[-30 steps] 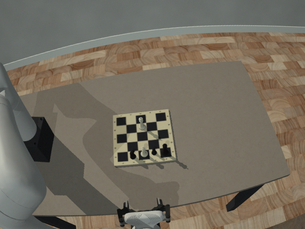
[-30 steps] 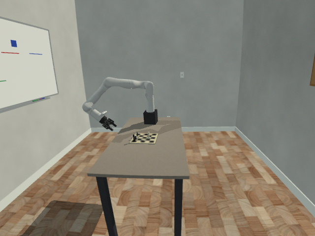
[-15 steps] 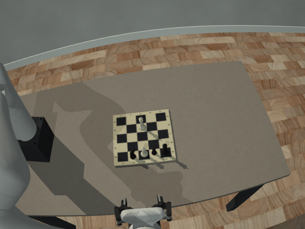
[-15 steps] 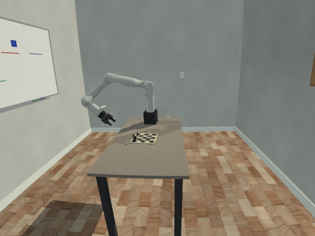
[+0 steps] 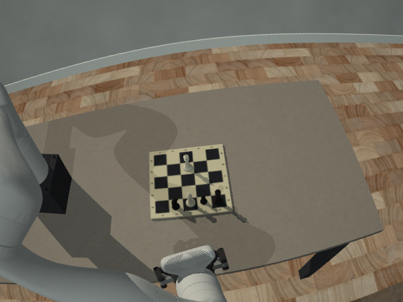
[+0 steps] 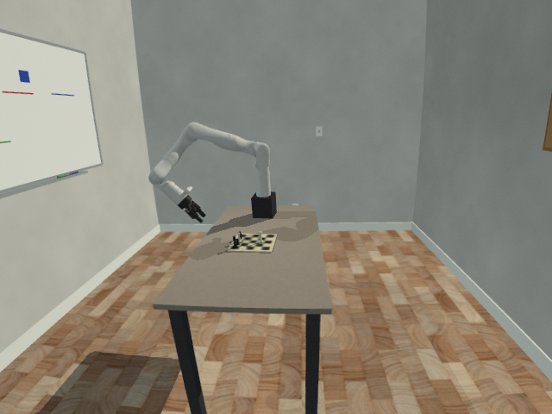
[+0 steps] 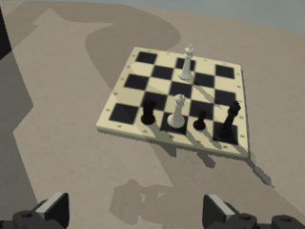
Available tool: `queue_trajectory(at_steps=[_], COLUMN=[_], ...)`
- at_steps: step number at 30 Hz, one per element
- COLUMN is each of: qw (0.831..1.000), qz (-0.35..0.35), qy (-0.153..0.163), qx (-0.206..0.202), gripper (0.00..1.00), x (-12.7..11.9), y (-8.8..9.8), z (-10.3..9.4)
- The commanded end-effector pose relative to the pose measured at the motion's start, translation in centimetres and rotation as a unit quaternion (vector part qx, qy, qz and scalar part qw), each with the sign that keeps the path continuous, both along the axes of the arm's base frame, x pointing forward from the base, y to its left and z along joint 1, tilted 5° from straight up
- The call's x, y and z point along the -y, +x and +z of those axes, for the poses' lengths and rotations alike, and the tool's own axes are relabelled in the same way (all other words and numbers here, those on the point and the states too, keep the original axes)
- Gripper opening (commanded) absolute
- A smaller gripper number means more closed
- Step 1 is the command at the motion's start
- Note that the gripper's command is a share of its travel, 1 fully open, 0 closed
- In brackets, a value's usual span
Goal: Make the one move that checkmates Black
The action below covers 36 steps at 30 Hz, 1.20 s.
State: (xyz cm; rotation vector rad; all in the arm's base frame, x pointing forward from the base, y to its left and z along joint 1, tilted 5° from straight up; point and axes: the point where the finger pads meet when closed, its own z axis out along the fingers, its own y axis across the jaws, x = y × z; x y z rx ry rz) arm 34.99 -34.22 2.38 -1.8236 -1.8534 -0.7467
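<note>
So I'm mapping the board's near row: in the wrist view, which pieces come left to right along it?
Black piece → white piece, likely the king → smaller black pawn → tall black piece on the corner square.

top: high, steep downward look onto counter point(image 5: 293, 156)
exterior: distant, room-wide, facing the counter's end
wrist: low, oblique
shared: chessboard point(image 5: 155, 214)
</note>
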Motion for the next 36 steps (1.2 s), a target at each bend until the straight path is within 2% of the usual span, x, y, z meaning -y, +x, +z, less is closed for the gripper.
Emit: queue_trajectory(at_steps=[1, 4, 7, 9, 12, 14, 18, 23, 27, 29, 31, 33, 36], qw=[0.998, 0.988, 0.966, 0.943, 0.898, 0.898, 0.823, 0.726, 0.669, 0.650, 0.650, 0.638, 0.631], qz=[0.053, 0.128, 0.216, 0.279, 0.373, 0.373, 0.488, 0.594, 0.646, 0.661, 0.661, 0.670, 0.675], qy=[-0.035, -0.082, -0.132, -0.164, -0.207, -0.207, -0.250, -0.281, -0.291, -0.293, -0.293, -0.295, -0.295], qx=[0.011, 0.029, 0.054, 0.074, 0.107, 0.107, 0.152, 0.201, 0.227, 0.235, 0.235, 0.239, 0.242], gripper=[1.00, 1.00, 1.00, 1.00, 1.00, 1.00, 1.00, 1.00, 1.00, 1.00, 1.00, 1.00, 1.00], x=[-1.9, -3.6, -5.5, -6.7, -8.7, -8.7, -11.4, -14.7, -16.7, -17.3, -17.3, -17.8, -18.0], y=[1.1, 1.6, 2.1, 2.5, 3.2, 3.2, 4.1, 5.0, 5.3, 5.3, 5.3, 5.4, 5.4], z=[0.9, 0.8, 0.9, 1.1, 1.6, 1.6, 2.5, 3.6, 4.3, 4.5, 4.5, 4.6, 4.7])
